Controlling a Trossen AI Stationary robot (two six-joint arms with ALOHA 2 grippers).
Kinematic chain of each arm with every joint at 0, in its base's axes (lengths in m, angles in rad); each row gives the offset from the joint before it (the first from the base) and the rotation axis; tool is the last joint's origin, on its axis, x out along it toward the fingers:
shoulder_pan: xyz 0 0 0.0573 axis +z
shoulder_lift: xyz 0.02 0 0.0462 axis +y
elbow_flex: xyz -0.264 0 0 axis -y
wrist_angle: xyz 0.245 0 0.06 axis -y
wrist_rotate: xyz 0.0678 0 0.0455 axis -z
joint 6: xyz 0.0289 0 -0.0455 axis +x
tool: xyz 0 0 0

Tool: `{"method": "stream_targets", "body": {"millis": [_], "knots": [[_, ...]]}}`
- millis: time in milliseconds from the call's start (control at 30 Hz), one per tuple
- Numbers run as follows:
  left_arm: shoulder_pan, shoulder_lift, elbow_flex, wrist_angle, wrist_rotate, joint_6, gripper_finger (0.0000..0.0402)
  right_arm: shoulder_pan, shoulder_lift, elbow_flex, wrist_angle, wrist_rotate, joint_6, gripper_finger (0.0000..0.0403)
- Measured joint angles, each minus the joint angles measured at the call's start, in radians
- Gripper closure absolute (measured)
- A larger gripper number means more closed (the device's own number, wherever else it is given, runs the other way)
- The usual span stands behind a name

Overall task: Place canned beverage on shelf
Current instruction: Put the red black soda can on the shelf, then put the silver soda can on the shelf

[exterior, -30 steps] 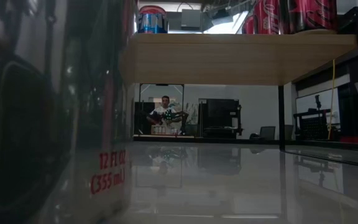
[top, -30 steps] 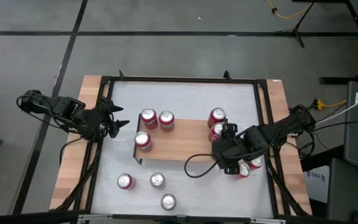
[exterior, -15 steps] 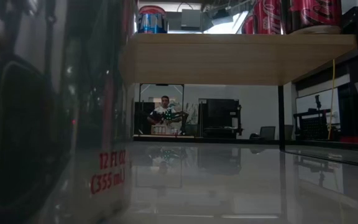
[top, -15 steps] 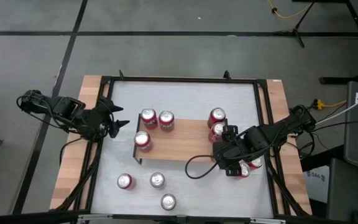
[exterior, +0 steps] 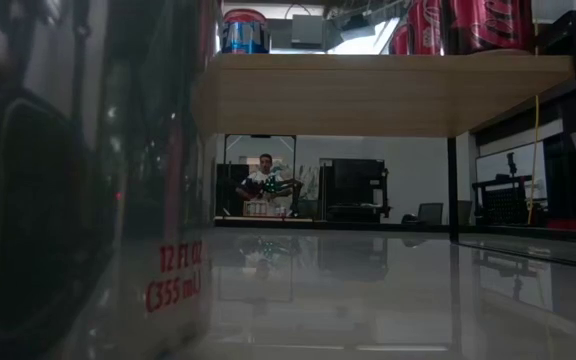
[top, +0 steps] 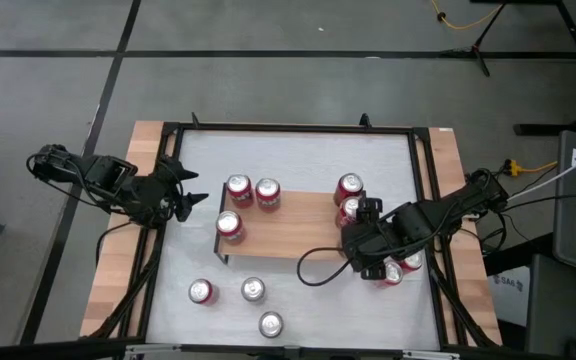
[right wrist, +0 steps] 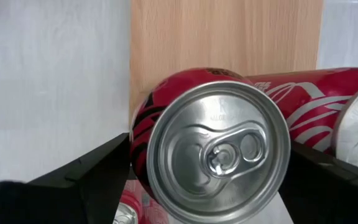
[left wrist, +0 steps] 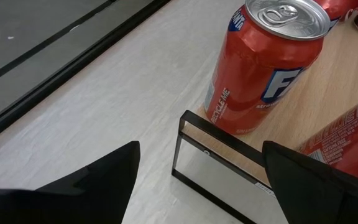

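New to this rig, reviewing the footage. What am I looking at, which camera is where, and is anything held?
Two dark robot arms work at a table. The high view looks straight down; the low view sits at table height, behind a can; each wrist view looks past that arm's own fingers. On the table stands a small wooden shelf carrying red cans, with three loose cans in front. The right gripper holds a red can between its fingers at the shelf's right end. The left gripper waits open, empty, left of the shelf.
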Motion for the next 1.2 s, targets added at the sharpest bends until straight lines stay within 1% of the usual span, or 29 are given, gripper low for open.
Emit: {"method": "stream_targets", "body": {"millis": [133, 333, 600, 967, 1200], "knots": [[0.000, 0.000, 0.000, 0.000, 0.000, 0.000, 0.0074, 0.000, 0.000, 0.000, -0.008, -0.026, 0.000, 0.0056], [0.000, 0.000, 0.000, 0.000, 0.000, 0.000, 0.0074, 0.000, -0.001, 0.001, -0.026, -0.028, 0.000, 0.0056], [0.000, 0.000, 0.000, 0.000, 0.000, 0.000, 0.0074, 0.000, -0.001, 0.090, -0.024, -0.028, 0.000, 0.0056], [0.000, 0.000, 0.000, 0.000, 0.000, 0.000, 0.0074, 0.000, -0.003, 0.234, -0.024, -0.087, -0.030, 0.0056], [0.000, 0.000, 0.000, 0.000, 0.000, 0.000, 0.0074, 0.002, -0.068, 0.249, -0.024, -0.087, -0.029, 0.0056]]}}
